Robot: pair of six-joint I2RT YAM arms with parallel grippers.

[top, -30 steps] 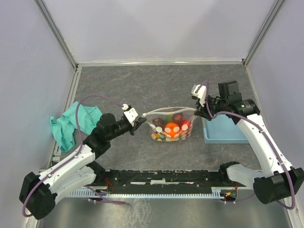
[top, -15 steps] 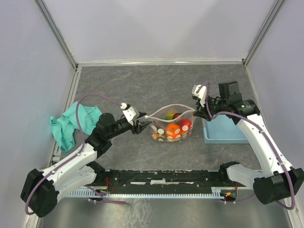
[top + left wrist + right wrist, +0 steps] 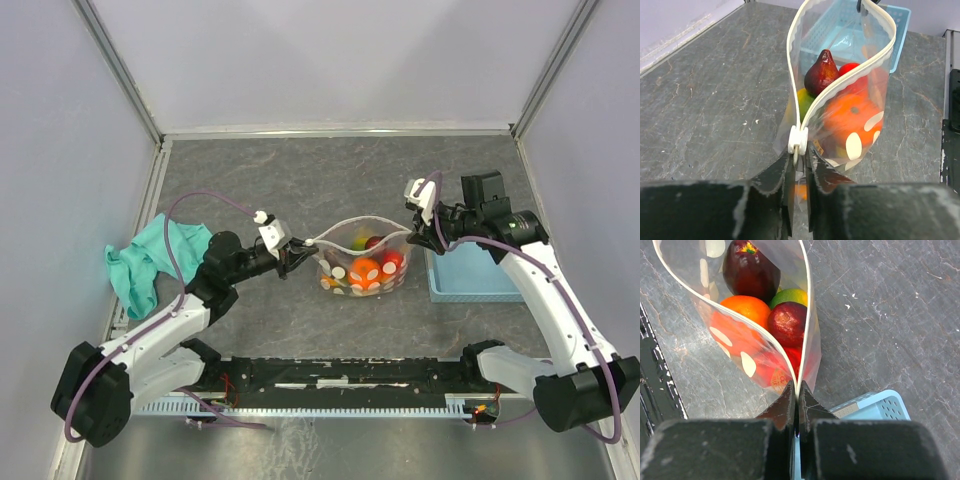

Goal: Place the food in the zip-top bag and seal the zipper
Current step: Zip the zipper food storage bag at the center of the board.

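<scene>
Top external view: one clear dotted zip-top plastic bag (image 3: 330, 268) stands open at centre frame, holding five small glossy toy fruits (image 3: 745, 310) that I can count: orange, green-yellow, red and two dark purple-red. My left claw (image 3: 297, 256) reaches in from lower left, jaws nearly together, pinching the end of its whitish press-seal zipper (image 3: 791, 80). My right claw (image 3: 412, 233), arm bent in from the right, is clamped tight on the bag's opposite end, beside one pale blue plastic basket (image 3: 470, 276).

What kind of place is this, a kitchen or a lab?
Probably a robot lab test cell, not a kitchen: plain panel walls enclose a grey table, the left arm and right arm are mounted at its edge, and the food looks plastic.
</scene>
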